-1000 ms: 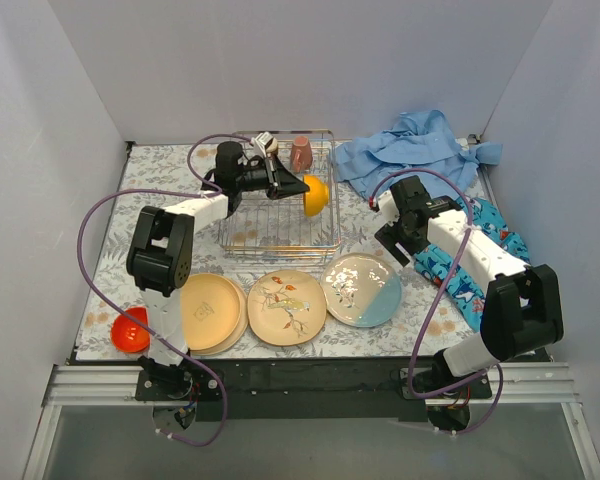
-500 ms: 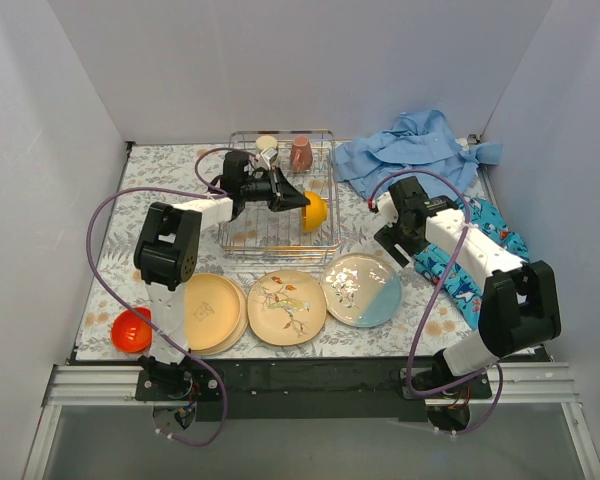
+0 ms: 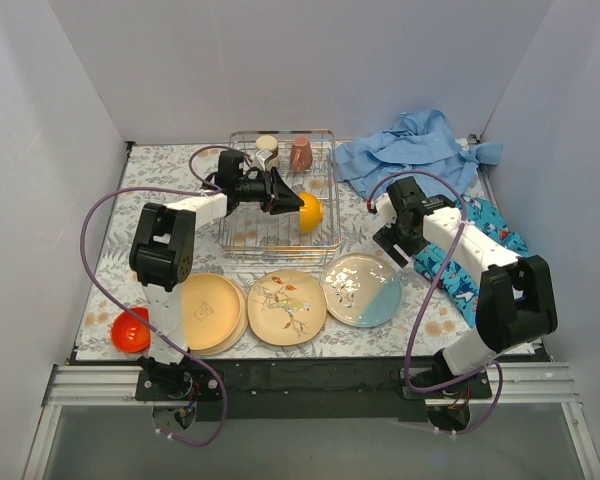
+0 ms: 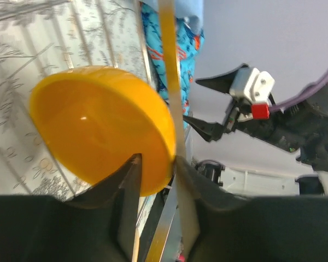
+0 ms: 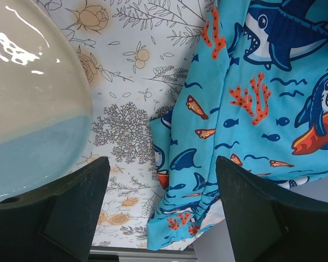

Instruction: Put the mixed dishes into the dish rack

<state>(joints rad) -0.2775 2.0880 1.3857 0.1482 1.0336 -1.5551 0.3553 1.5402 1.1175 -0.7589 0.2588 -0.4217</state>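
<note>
The white-and-black left arm [image 3: 195,207] rises from its base, bends at a raised elbow and stretches its forearm to the right, wrist rolled sideways. Its black left gripper [image 3: 288,200] is opening to let go of the rim of a small orange plastic bowl [image 3: 311,212], one finger inside and one outside. The right arm [image 3: 470,250] angles in toward the centre, and its right gripper [image 3: 388,240] points down with its fingers [image 5: 76,207] spread wide

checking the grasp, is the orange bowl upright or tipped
Tipped on its side; the left pincer is opening to let go of the orange bowl's rim.
</note>
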